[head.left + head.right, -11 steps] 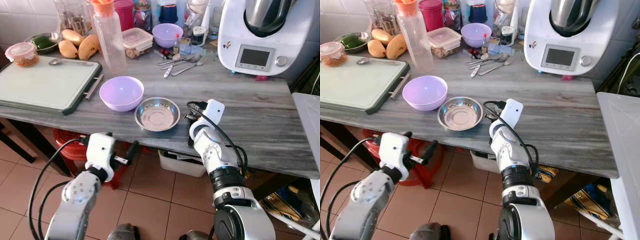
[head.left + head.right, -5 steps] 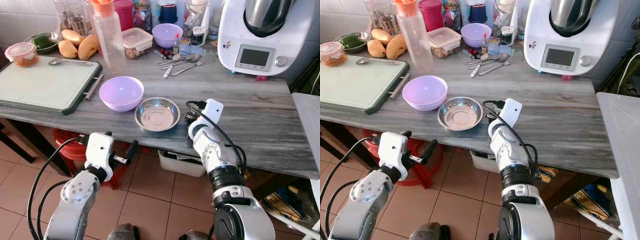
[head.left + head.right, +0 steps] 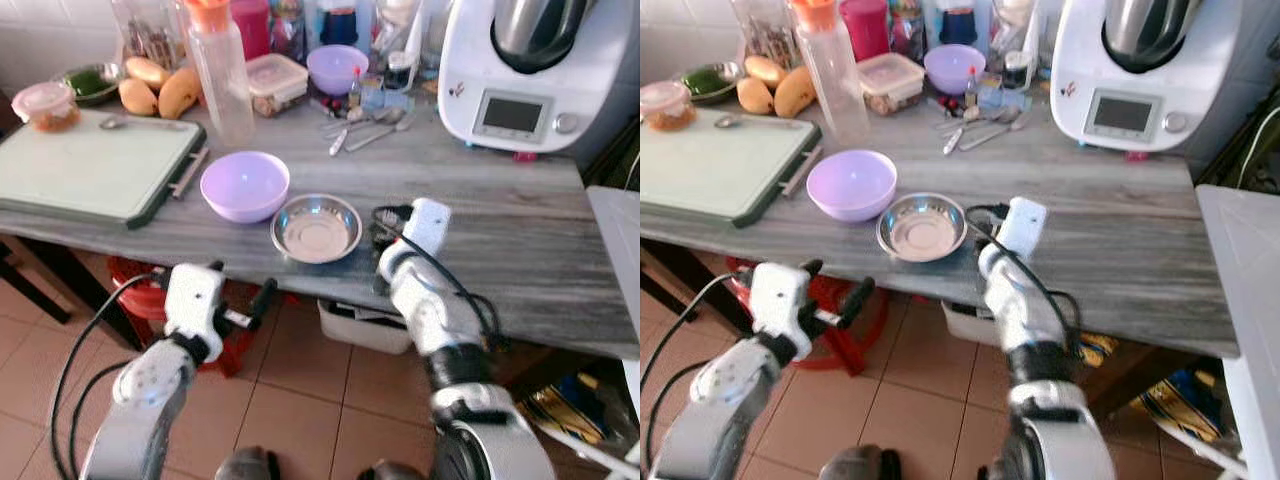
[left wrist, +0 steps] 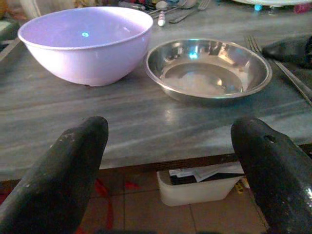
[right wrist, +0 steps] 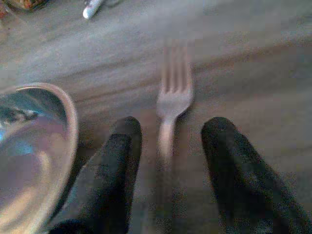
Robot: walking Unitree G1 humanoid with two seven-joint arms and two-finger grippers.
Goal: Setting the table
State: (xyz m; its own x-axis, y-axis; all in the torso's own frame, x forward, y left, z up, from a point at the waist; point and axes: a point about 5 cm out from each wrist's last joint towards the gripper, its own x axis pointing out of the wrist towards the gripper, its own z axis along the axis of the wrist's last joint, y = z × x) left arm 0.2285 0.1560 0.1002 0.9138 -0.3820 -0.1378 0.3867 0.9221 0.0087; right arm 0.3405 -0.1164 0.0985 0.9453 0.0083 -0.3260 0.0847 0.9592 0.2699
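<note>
You see even, soft daylight on the desk (image 3: 520, 225); both head views are slightly motion-blurred. Glare spots the steel bowl (image 4: 209, 68). The right wrist view is dim, smeared, with the fork (image 5: 171, 97) unsharp.

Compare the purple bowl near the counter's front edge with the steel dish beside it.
The purple bowl is opaque, matte plastic-looking; the steel dish is shiny and reflective. The purple bowl is deeper with taller, rounded walls; the steel dish is shallow with a flat bottom. Both are round, upright, apparently empty, and sit side by side on the grey counter.
</note>
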